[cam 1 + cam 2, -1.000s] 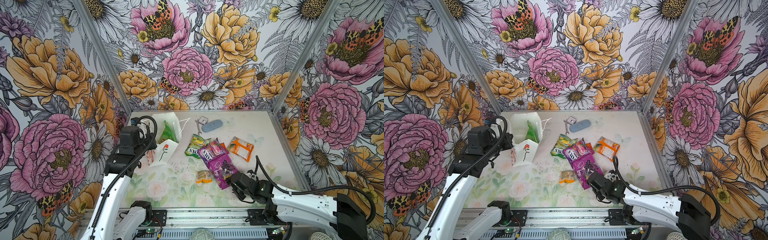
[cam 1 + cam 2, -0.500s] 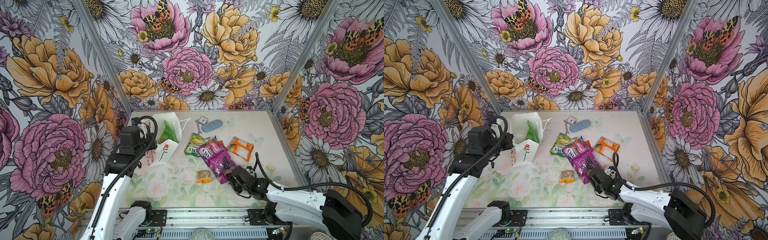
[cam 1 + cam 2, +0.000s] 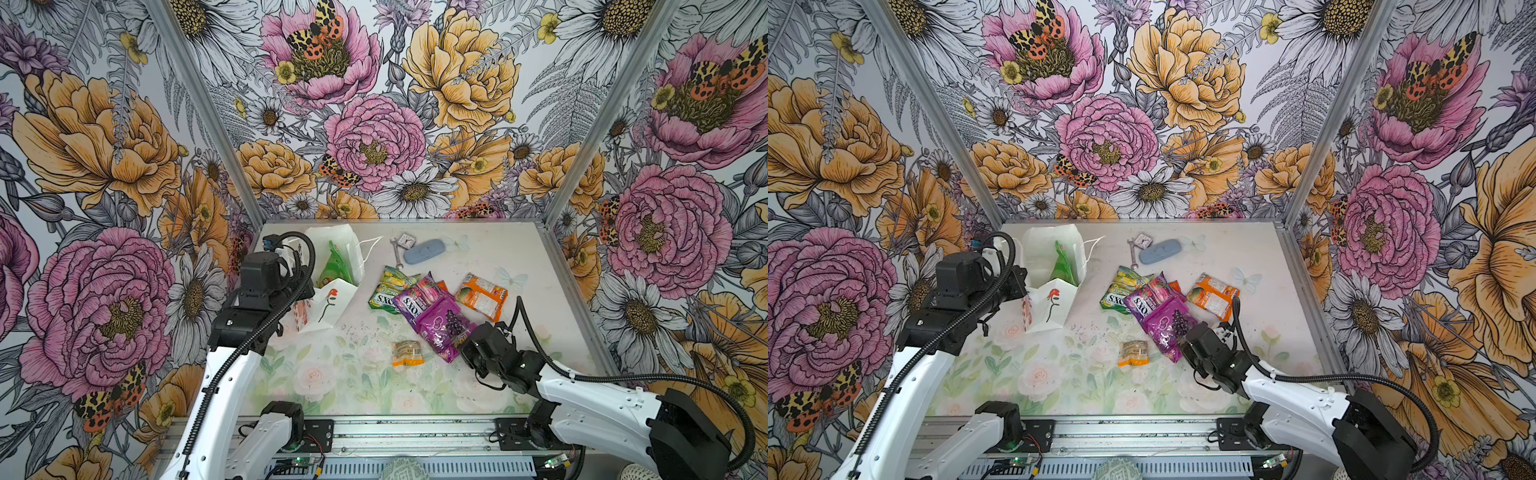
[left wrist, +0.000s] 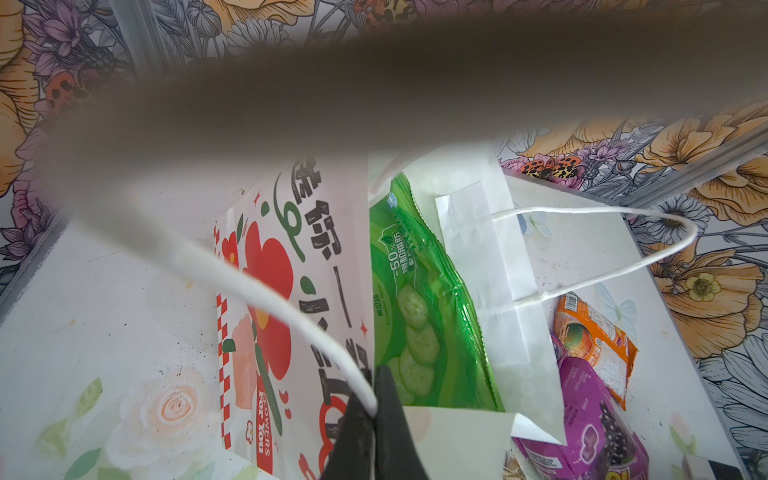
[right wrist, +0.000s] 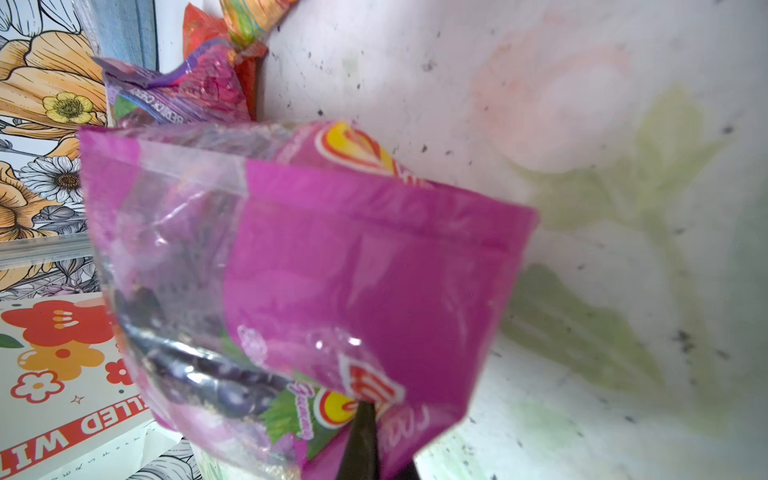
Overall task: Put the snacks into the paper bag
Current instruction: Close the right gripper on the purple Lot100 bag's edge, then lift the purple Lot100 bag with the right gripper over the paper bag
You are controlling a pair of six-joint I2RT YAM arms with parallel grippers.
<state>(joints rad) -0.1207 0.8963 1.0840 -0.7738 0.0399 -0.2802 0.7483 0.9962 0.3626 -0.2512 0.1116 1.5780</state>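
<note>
Since the right hand (image 5: 365, 419) pinches the purple packet (image 3: 446, 328) only by its edge, it may slip before the paper bag (image 3: 332, 299), whose cord (image 4: 291, 320) the left hand (image 4: 374, 411) grips.

Pale table (image 3: 552, 291), faded floral print, dark specks. Far left: paper bag (image 3: 332, 307), upright. Far centre: wrench (image 3: 397, 255) just beside blue-grey case (image 3: 424, 252). Middle: green Fox's bag (image 3: 388, 289), purple Fox's bag (image 3: 419, 297), grape bag (image 3: 444, 328) overlapping; orange packet (image 3: 482, 296) right. Near centre: small orange packet (image 3: 408, 353).

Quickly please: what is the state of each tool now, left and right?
Left tool: closed on the cord handle.
Right tool: closed on the grape bag.
</note>
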